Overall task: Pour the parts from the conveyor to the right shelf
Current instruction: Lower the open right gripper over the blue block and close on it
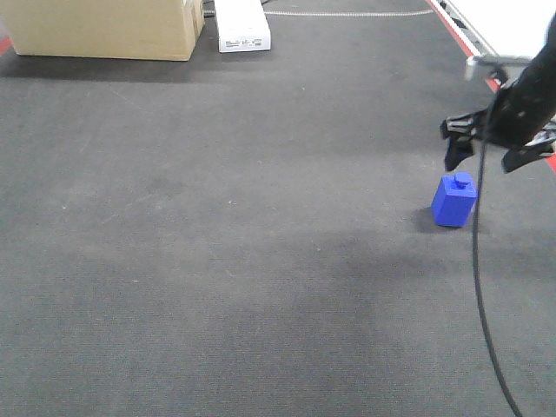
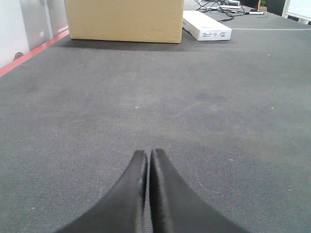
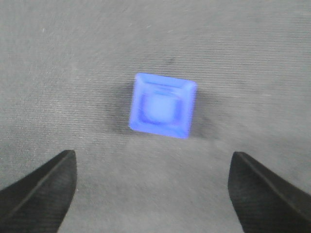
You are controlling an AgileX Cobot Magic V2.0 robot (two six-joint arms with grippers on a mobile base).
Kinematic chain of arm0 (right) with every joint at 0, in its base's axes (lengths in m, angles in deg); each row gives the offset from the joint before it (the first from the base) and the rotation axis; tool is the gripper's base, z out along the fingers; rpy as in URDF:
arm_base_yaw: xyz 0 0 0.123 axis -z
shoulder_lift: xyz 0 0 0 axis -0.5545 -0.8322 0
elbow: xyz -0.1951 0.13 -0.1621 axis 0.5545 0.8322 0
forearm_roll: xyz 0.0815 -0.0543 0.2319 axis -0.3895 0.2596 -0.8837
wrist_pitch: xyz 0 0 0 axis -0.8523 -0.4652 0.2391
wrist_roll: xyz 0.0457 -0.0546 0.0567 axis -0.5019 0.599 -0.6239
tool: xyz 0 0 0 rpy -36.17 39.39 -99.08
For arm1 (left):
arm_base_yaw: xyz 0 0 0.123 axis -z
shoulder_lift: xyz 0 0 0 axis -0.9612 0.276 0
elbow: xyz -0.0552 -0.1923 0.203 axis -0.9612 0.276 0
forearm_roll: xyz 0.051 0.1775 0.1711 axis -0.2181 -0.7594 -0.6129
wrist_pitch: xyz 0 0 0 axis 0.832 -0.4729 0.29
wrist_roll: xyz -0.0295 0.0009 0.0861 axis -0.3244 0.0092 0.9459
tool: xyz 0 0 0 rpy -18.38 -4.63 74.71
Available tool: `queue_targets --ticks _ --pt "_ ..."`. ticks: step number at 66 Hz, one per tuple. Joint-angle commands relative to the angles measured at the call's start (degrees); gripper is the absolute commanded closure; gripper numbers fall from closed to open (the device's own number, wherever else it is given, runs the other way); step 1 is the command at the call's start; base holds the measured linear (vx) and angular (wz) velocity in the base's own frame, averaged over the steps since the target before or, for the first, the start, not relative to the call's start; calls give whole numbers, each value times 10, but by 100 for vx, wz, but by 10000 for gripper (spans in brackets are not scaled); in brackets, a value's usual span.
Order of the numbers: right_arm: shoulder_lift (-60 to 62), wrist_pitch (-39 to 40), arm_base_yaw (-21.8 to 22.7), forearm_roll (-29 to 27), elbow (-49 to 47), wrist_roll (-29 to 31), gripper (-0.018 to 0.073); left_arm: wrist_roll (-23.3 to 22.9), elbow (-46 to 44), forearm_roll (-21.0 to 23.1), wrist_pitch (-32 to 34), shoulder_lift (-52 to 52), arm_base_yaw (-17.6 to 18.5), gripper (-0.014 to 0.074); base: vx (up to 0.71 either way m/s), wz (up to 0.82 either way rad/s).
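A small bright-blue block [image 1: 454, 200] with a round stud on top stands upright on the dark-grey conveyor belt [image 1: 243, 261], near its right side. My right gripper [image 1: 495, 149] hangs open just above and to the right of it, touching nothing. Looking down from the right wrist, the block [image 3: 162, 105] lies ahead of the spread fingers, with the right gripper [image 3: 153, 158] empty over the belt [image 3: 73, 63]. My left gripper [image 2: 147, 153] is shut on nothing, held back and pointing nearly level toward the belt's far end. The right shelf is out of view.
A cardboard box [image 1: 104, 26] and a white carton [image 1: 241, 24] stand at the belt's far end, also seen as box [image 2: 124, 19] and carton [image 2: 206, 25]. A red strip [image 1: 456, 30] edges the belt's right side. A black cable [image 1: 482, 287] hangs from the right arm.
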Motion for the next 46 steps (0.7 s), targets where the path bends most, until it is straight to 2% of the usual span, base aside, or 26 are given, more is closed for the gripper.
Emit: queue_targets --ticks 1,27,46 --pt "14 22 4 13 -19 6 -35 -5 -11 5 40 8 1 602 0 0" --pt "-36 128 4 24 -19 -7 -35 -5 -11 5 40 8 1 602 0 0" --pt "-59 139 4 16 -19 -6 -35 -5 -11 5 40 8 1 602 0 0"
